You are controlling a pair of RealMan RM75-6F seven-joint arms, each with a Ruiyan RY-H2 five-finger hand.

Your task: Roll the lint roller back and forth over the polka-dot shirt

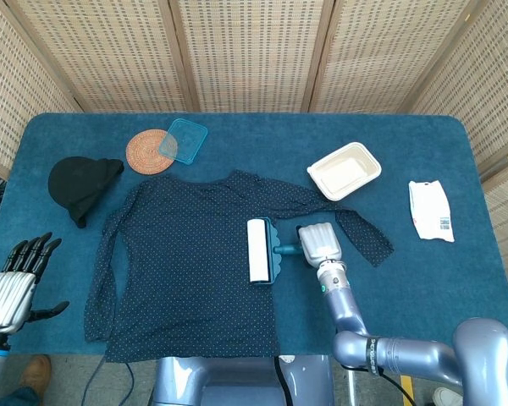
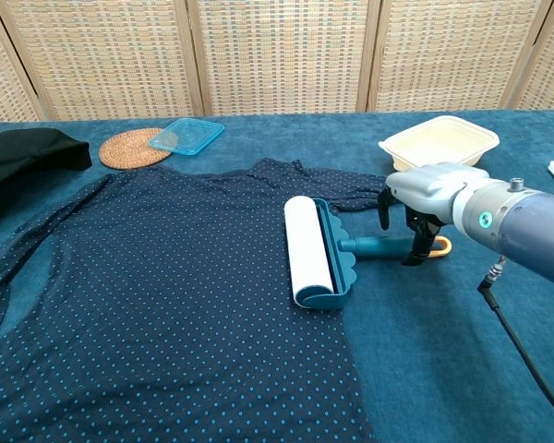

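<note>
The dark blue polka-dot shirt (image 1: 186, 271) (image 2: 166, 295) lies flat on the blue table, one sleeve trailing to the right. On its right edge rests the lint roller (image 1: 259, 249) (image 2: 309, 249), white roll to the left, teal handle (image 2: 379, 245) with an orange tip pointing right. My right hand (image 1: 319, 243) (image 2: 425, 189) hovers palm down over the handle, fingers (image 2: 415, 247) hanging down around it without closing on it. At the table's lower left edge, my left hand (image 1: 13, 283) holds nothing, fingers apart, seen only in the head view.
A black hat (image 1: 83, 186) (image 2: 23, 152) lies at the left. A cork coaster (image 1: 146, 150) with a blue lid (image 1: 183, 140) sits at the back. A white tray (image 1: 345, 170) (image 2: 439, 146) stands behind my right hand, a white packet (image 1: 430, 211) far right.
</note>
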